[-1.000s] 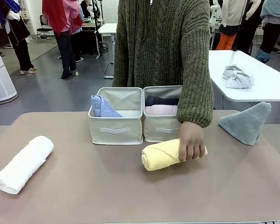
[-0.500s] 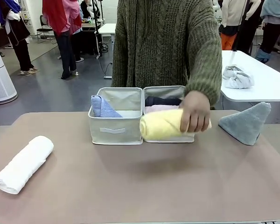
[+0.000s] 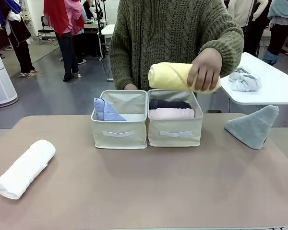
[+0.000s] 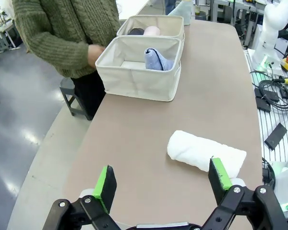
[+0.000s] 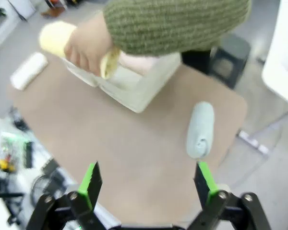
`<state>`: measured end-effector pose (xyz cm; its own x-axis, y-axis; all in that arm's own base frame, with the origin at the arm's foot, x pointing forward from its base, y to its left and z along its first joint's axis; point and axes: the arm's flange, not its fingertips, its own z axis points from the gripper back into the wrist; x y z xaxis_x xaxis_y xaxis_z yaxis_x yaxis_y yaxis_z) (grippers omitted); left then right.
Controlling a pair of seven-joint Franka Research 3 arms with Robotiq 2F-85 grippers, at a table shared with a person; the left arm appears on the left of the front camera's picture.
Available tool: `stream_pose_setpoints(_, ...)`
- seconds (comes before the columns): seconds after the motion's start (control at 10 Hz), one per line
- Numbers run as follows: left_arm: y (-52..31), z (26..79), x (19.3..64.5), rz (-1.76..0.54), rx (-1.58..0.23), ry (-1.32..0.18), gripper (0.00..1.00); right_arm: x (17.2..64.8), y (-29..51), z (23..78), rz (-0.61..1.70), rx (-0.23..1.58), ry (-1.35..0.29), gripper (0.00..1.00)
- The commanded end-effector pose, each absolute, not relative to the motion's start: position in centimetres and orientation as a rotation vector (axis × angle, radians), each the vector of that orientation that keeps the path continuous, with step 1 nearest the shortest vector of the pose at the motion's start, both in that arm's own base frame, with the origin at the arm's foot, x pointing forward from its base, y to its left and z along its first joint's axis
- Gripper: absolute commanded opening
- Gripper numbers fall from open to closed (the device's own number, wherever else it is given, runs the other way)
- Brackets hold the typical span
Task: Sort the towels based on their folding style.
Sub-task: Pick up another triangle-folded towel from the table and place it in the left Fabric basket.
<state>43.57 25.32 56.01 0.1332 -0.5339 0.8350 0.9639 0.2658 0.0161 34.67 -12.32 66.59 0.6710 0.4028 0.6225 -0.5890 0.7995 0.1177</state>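
The robot's left hand (image 4: 162,179) hangs over the counter (image 3: 149,191) with its green-padded jaws spread wide and nothing between them. Just beyond it the white roll (image 4: 206,153) lies on its side near the counter's left edge, toward the near left corner. The robot's right hand (image 5: 148,179) is likewise fully open and holds nothing, high above the right part of the counter. The grey-teal cone (image 3: 253,125) rests below and ahead of it, close to the right edge and well apart from everything else. Two cream fabric bins stand side by side, touching, at the middle of the counter's far edge. The left bin (image 3: 119,134) holds the light blue towel (image 3: 104,110), leaning in its left end. The right bin (image 3: 175,136) holds the pink roll (image 3: 172,113) toward the near wall and the dark grey roll (image 3: 169,103) behind it, both lying crosswise. At the far edge a person in a green knitted sweater holds the yellow roll (image 3: 170,76) level in the air above the right bin, clear of its rim. The person's hand (image 3: 206,69) is wrapped around the roll's right end. The person's other hand (image 3: 130,87) shows just behind the far wall of the left bin. A crumpled grey-white cloth (image 3: 244,79) lies on a separate white table (image 3: 273,91) behind the counter's far right corner.
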Motion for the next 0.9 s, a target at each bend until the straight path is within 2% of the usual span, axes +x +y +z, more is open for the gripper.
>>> stream_pose_setpoints(0.0, 25.3, 56.0, 43.5, -1.199, -0.634, -0.867, 1.00, 38.0, -9.0, 63.9, 0.591, 0.213, -0.478, 1.00)
stream_pose_setpoints(0.3, 25.3, 56.0, 43.5, -1.199, -0.634, -0.867, 1.00, 40.9, -5.8, 58.4, 0.657, 0.137, -0.375, 1.00)
stream_pose_setpoints(0.5, 25.3, 56.0, 43.5, -1.199, -0.634, -0.867, 1.00, 39.6, -7.0, 59.0, 0.790, 0.180, -0.364, 1.00)
stream_pose_setpoints(0.7, 25.3, 56.0, 43.5, -1.199, -0.634, -0.867, 1.00, 37.7, -8.8, 58.1, 1.000, 0.185, -0.164, 1.00)
stream_pose_setpoints(0.8, 25.3, 56.0, 43.5, -1.199, -0.634, -0.867, 1.00, 37.7, -8.9, 57.5, 1.017, 0.177, -0.143, 1.00)
